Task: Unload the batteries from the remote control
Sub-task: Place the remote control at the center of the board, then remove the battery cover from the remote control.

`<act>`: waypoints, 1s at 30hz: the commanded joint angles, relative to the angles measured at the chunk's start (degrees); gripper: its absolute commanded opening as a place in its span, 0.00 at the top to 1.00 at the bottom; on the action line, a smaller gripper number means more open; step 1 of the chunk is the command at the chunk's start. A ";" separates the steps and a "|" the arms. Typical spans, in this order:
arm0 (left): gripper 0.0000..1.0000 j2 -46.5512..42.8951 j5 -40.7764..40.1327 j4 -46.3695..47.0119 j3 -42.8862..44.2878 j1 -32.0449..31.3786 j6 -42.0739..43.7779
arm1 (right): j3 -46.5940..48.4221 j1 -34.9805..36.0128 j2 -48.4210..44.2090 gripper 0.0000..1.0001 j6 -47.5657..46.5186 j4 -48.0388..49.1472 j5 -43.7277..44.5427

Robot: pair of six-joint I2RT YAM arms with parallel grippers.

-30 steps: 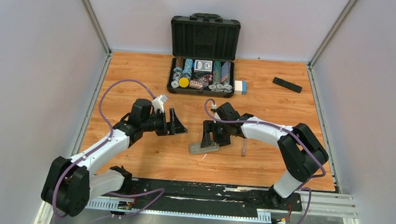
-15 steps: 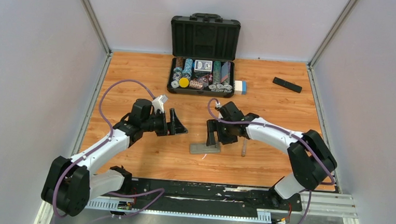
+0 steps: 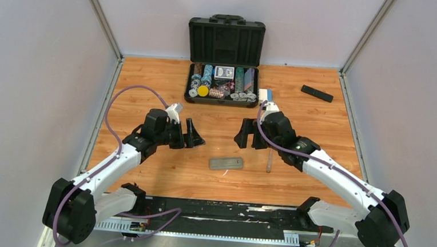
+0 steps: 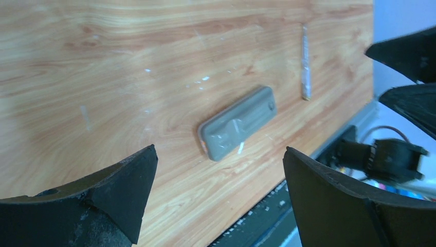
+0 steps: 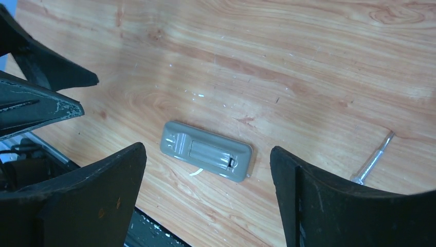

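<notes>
The gray remote control lies flat on the wooden desk, near the middle of the near edge, with its long side about parallel to that edge. In the right wrist view its upper face shows a long recess. Whether the batteries are inside it I cannot tell, as the detail is too small. The left gripper hangs above the desk to the left of the remote, a bit more toward the far edge, with its jaws spread wide and holding nothing. The right gripper hangs opposite to it, on the right side, also with jaws wide apart and empty. The two grippers face each other, and both are apart from the remote. A thin metal rod lies near the right end of the remote, not touching it, and points toward the far edge. At the middle of the far edge stands an open black case with chips and cards, and a small white and blue box is just beside its right side. A black remote lies near the far right corner
</notes>
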 commanded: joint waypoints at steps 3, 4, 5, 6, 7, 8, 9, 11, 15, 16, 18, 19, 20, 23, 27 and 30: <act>0.00 -3.56 -22.08 -10.75 5.12 -3.88 6.42 | -6.66 -0.06 -2.42 0.09 10.55 7.95 2.45; 0.00 -3.36 -25.37 -12.27 5.29 -4.32 6.86 | -7.05 -0.06 -1.84 0.10 11.43 8.29 0.62; 0.00 -3.19 -28.27 -13.58 5.58 -4.67 6.99 | -7.68 -0.06 -1.31 0.10 13.05 9.18 -1.43; 0.00 -3.09 -30.96 -14.88 5.69 -4.88 6.70 | -8.68 -0.04 -0.86 0.11 14.28 10.74 -3.09; 0.00 -3.21 -33.22 -15.93 5.77 -5.10 6.24 | -9.89 -0.06 -0.41 0.12 15.23 12.57 -4.69; 0.00 -3.59 -35.60 -17.01 5.84 -5.21 5.77 | -11.02 -0.10 0.10 0.13 16.17 14.27 -5.86; 0.00 -4.26 -37.96 -17.93 5.88 -5.23 4.97 | -11.73 -0.07 0.77 0.15 16.46 15.43 -6.80; 0.00 -6.60 -41.90 -19.46 5.83 -5.23 3.56 | -11.97 -0.06 2.18 0.16 16.24 16.15 -8.19; 0.00 -11.02 -48.75 -20.43 4.14 -5.14 -2.48 | -11.13 -0.06 4.12 0.16 14.77 14.58 -8.12; 0.00 -12.07 -49.17 -20.11 3.49 -5.14 -3.25 | -10.96 -0.09 4.49 0.16 14.47 14.39 -8.14; 0.00 -13.82 -47.07 -17.96 2.02 -5.14 -3.41 | -10.53 -0.06 4.98 0.17 13.73 14.32 -8.51; 0.00 -14.47 -44.37 -15.57 1.28 -5.09 -2.66 | -10.30 -0.06 5.40 0.17 13.25 14.32 -8.95; 0.00 -14.86 -41.22 -13.76 0.61 -5.06 -2.13 | -9.97 -0.06 5.99 0.18 12.80 14.21 -9.43; 0.00 -14.31 -29.69 -5.37 -2.85 -5.05 -1.86 | -8.92 -0.06 8.10 0.21 12.40 13.63 -10.50; 0.00 -6.17 -15.00 1.77 -4.21 -5.26 -2.24 | -7.88 0.39 10.50 0.26 12.29 13.69 -11.83; 0.02 0.76 -10.39 4.26 -2.72 -7.84 -1.01 | -7.34 0.77 11.85 0.31 12.13 13.71 -12.09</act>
